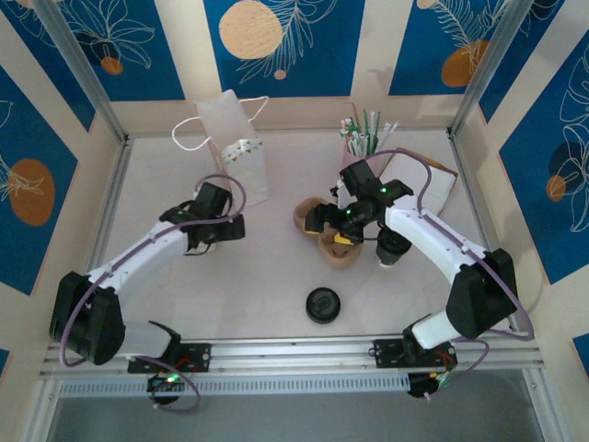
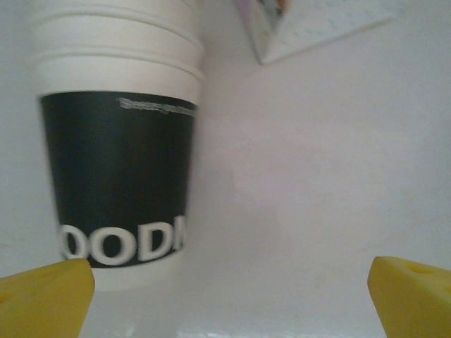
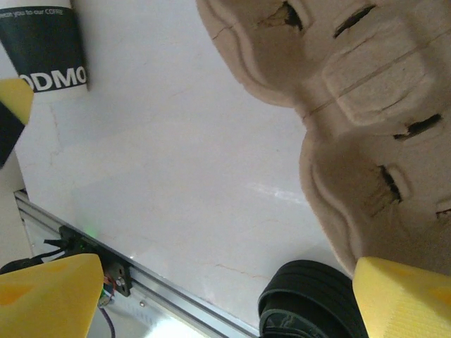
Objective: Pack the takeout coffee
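Near takeout coffee (image 2: 116, 169), left arm (image 1: 147, 250) stretched low, left pincer (image 2: 225, 299) spread; above cardboard tray (image 3: 366, 91), right arm (image 1: 434, 241) bent, right pincer (image 3: 225, 299) spread.

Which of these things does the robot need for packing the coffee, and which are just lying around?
For the job: coffee cup; probably also the white paper bag, cardboard cup tray and black lid.
Just lying about, it seems: pink cup of straws.

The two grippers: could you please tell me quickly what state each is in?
Left gripper: open, holding nothing; the takeout coffee stands just ahead.
Right gripper: open, holding nothing.
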Action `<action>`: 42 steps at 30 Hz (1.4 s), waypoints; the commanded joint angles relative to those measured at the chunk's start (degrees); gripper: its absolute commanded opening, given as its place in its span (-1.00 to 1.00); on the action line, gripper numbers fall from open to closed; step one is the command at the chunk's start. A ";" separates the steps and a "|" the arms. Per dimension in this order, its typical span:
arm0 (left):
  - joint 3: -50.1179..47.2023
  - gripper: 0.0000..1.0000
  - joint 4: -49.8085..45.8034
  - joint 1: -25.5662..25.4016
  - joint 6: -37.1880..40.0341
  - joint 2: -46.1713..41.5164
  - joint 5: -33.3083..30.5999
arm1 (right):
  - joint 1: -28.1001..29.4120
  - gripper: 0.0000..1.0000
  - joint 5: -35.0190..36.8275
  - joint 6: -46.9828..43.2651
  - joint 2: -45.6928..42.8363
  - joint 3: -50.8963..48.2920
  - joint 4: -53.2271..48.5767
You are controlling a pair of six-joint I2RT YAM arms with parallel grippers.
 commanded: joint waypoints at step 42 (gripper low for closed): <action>-35.13 0.20 35.65 -6.19 8.17 -35.93 9.31 | 11.61 0.86 -5.48 24.76 -0.51 12.04 -2.54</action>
